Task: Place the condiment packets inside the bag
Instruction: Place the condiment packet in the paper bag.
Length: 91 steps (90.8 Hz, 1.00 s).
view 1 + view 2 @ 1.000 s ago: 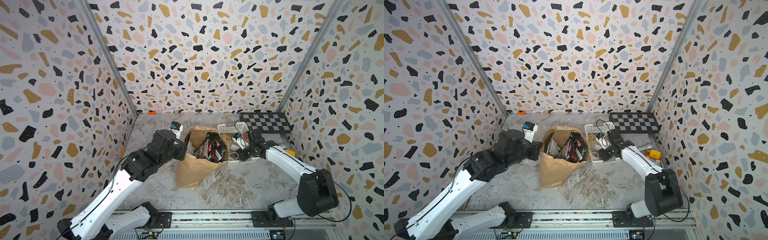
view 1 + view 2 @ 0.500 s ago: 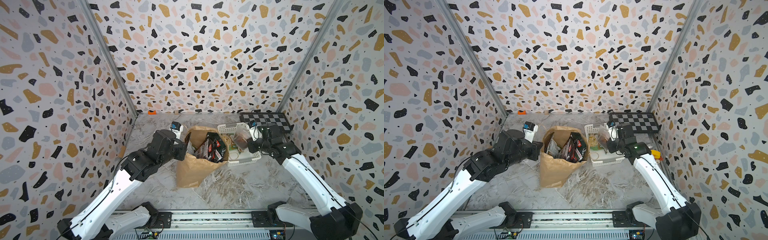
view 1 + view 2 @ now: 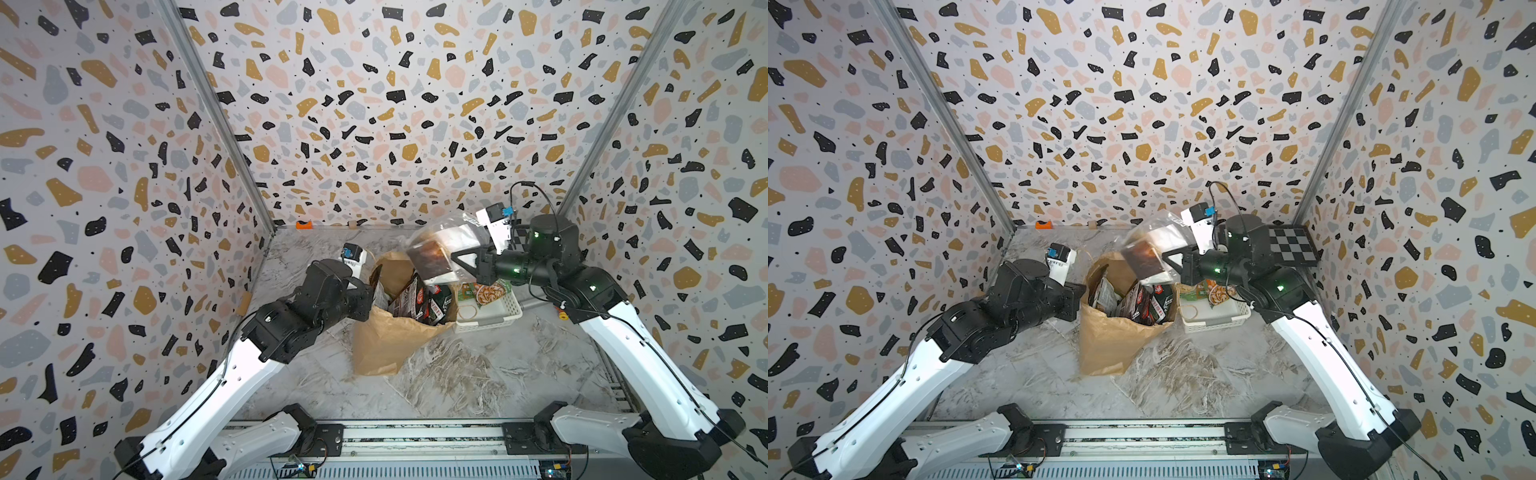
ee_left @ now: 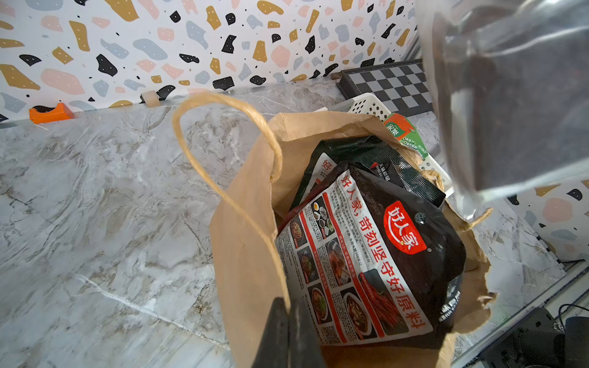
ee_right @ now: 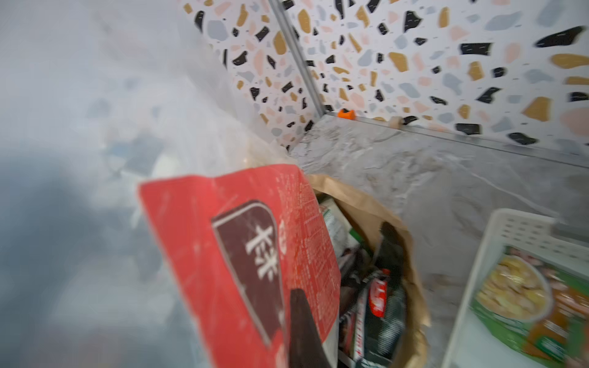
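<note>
two grippers, both clamped on something here. the right gripper [image 3: 456, 266] has its jaws pinched together on the edge of a clear packet [image 3: 434, 252]. the rest of the pouch sticks out past the fingertips toward the left arm. in the right wrist view we get one dark finger [image 5: 299, 328] pressed against the packet's red label, and that view's pretty blurry. the clear packet hangs in the air over the mouth of the bag [image 3: 386, 340], on the basket side, not inside it. through the plastic we can see dark brown stuff in both top views.

the left gripper [image 4: 287, 331] is closed tight on the bag's rim, paper sandwiched between the two fingers, right where the twine handle comes down. the bag stands upright on the marble table [image 3: 478, 374], crinkled, mouth open.

inside it we count a few black packets [image 4: 382, 255] with red logos, leaning against each other and poking up to the rim.

just beside the bag, touching or near enough, is the white basket [image 3: 500, 318], with a green-orange packet [image 3: 486, 291] lying in it. a checkerboard [image 3: 1291, 245] sits behind the right arm.
</note>
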{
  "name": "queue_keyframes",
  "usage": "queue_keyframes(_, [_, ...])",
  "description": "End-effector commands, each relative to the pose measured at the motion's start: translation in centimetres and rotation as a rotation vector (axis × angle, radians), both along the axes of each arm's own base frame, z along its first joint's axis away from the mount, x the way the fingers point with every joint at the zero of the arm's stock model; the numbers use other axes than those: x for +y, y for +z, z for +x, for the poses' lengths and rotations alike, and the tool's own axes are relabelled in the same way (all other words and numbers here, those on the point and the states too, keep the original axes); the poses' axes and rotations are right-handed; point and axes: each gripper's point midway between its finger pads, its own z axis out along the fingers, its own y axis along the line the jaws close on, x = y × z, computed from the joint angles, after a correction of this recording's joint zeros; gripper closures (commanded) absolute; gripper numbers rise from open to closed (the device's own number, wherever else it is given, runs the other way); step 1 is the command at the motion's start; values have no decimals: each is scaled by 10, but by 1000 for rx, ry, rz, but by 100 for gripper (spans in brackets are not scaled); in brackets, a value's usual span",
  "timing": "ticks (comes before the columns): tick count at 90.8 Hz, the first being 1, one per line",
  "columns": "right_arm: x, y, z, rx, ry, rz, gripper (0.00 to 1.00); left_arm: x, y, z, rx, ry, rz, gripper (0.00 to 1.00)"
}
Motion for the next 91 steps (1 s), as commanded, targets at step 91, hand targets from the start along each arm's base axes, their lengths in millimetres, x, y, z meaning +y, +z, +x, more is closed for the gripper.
queue_keyframes(91, [121,-81,-18,329,-28,161,61,-2,4,2,-23,-4,-9,100])
